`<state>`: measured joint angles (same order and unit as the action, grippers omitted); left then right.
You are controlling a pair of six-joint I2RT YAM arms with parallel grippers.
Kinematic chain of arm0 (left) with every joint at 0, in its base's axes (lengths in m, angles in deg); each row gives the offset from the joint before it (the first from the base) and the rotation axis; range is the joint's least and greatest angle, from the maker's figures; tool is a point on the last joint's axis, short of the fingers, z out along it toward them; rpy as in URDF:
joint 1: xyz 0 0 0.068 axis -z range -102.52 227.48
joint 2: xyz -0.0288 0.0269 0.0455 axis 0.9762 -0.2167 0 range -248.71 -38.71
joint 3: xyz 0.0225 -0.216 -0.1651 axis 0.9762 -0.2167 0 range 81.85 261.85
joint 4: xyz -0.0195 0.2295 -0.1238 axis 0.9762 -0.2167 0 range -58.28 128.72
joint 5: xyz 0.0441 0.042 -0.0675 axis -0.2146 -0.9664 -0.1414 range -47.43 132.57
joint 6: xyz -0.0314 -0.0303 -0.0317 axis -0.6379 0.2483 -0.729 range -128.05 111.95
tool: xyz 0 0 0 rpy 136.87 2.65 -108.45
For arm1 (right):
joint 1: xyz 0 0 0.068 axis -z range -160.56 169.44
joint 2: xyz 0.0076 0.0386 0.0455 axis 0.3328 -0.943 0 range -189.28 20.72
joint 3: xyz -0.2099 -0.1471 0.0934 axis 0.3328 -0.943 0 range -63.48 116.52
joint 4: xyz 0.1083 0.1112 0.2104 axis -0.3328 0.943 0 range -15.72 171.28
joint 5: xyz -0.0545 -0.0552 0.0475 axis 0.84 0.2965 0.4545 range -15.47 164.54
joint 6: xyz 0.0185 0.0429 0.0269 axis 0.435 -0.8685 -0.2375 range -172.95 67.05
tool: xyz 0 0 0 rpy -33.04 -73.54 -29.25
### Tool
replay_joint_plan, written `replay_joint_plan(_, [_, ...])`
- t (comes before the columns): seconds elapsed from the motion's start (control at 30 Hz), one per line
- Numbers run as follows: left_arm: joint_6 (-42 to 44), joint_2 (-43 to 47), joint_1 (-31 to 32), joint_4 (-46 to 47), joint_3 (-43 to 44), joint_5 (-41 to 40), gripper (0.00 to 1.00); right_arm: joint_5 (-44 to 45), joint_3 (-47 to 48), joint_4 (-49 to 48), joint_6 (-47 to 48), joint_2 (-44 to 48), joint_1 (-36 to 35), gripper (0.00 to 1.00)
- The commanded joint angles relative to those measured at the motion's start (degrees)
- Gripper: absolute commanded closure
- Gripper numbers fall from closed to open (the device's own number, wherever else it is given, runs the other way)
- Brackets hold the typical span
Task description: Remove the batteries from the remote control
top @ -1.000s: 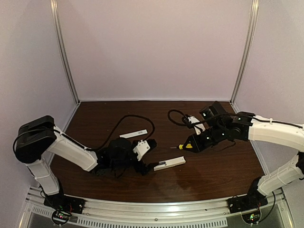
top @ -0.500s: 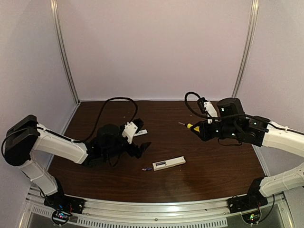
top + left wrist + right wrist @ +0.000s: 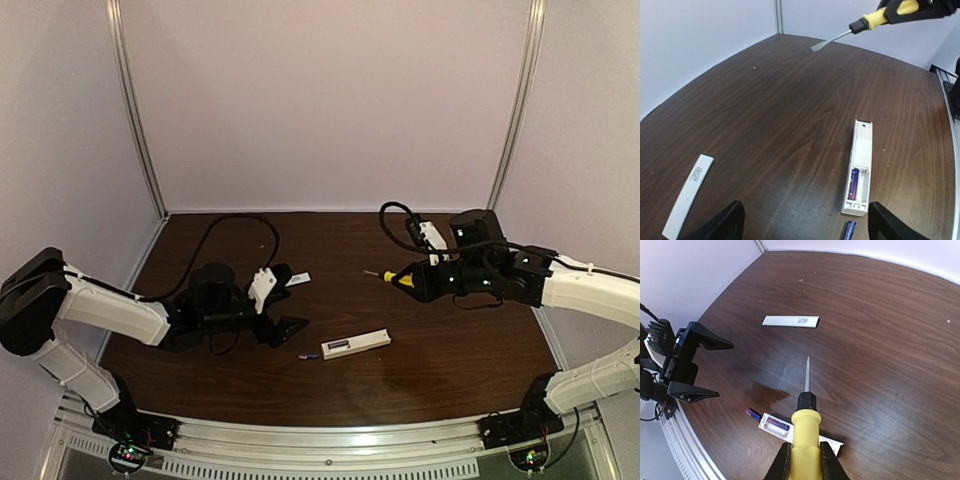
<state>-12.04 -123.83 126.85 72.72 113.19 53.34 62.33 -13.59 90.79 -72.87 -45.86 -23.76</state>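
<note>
One battery (image 3: 308, 355) out, one left inside
Your left pincer (image 3: 288, 300) is open and empty; your right pincer (image 3: 408, 281) grips the screwdriver (image 3: 806, 425). Next, pry the last battery (image 3: 854, 183) from the remote control (image 3: 356, 344).

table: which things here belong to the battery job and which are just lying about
Job: remote control, battery in its bay, loose battery beside it, screwdriver held by right tool.
Lying about: cover strip.
</note>
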Motion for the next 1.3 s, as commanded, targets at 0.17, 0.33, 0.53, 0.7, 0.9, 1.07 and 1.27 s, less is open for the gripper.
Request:
replay_joint_plan(0.17, [3.4,-9.8,7.9,-0.5,2.3,-0.6,0.14,-9.8,-0.6,6.5,-0.9,-0.5,-1.8,1.0])
replay_joint_plan(0.33, [3.1,-13.4,8.5,1.8,3.2,-1.1,0.15,-10.4,-1.1,8.4,-1.3,-1.3,-4.2,1.0])
replay_joint_plan(0.53, [3.2,-17.2,8.7,2.7,5.1,0.0,0.18,-10.4,-1.2,9.2,2.7,-2.1,-7.1,1.0])
replay_joint_plan(0.7, [3.2,-19.7,8.8,4.9,5.7,0.2,0.21,-6.1,-0.5,11.0,9.4,-1.9,-8.6,1.0])
replay_joint_plan(0.9, [3.2,-22.3,8.9,7.7,5.8,0.2,0.26,-1.9,0.7,13.7,17.2,-1.8,-10.2,1.0])
replay_joint_plan(1.07, [3.4,-24.1,8.8,10.4,5.7,0.1,0.29,1.1,1.5,15.0,23.4,-0.8,-10.8,1.0])
replay_joint_plan(1.27, [4.2,-25.8,8.8,13.6,5.4,-0.4,0.34,1.4,2.3,14.9,26.5,-0.9,-11.0,1.0])
